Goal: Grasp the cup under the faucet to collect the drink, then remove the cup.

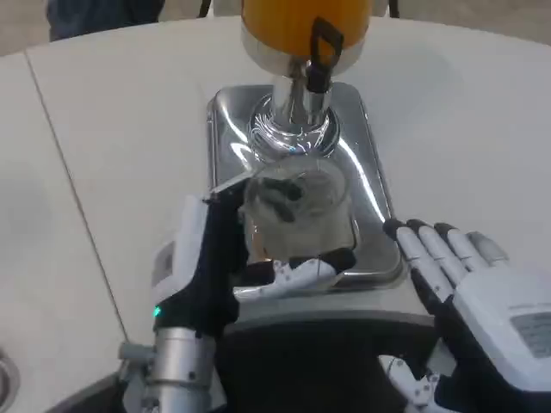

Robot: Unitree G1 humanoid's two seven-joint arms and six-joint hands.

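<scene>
A clear ribbed glass cup (pixel 295 211) is held over the drip grate of the chrome dispenser base (pixel 225 120), just in front of the black faucet tap (pixel 320 53) of the orange drink tank (pixel 305 24). My left hand (pixel 225 262) grips the cup from its left side, with the thumb across its front near the bottom and the fingers behind it. The cup looks empty. My right hand (pixel 478 305) is held up above the table to the right of the base, fingers spread, holding nothing.
The white round table (pixel 120 129) extends on all sides of the dispenser, with a seam line running down the left. A dark shape at the bottom centre is my own body edge.
</scene>
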